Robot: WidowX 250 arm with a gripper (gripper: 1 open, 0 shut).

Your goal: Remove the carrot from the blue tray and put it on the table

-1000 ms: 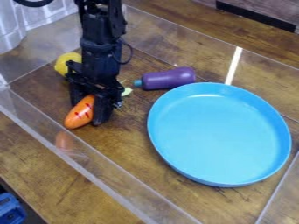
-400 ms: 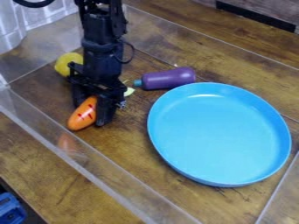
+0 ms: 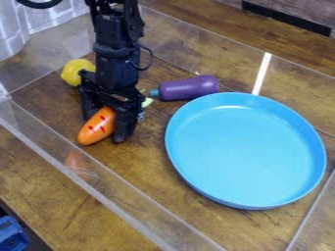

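Observation:
The orange carrot (image 3: pixel 94 126) lies on the dark wooden table (image 3: pixel 124 186), left of the blue tray (image 3: pixel 245 149), which holds nothing. My gripper (image 3: pixel 108 120) points straight down over the carrot, its black fingers (image 3: pixel 127 125) spread wide on either side of it. The jaws stand open and the carrot rests on the wood between them. The carrot's green top is mostly hidden behind the fingers.
A yellow lemon (image 3: pixel 76 72) sits behind the arm at the left. A purple eggplant (image 3: pixel 187 88) lies just beyond the tray's far rim. Clear plastic walls (image 3: pixel 53 147) edge the table at the front left.
The gripper's fingers have spread apart, letting go of the carrot, which now lies on the table. The hand itself has stayed in place.

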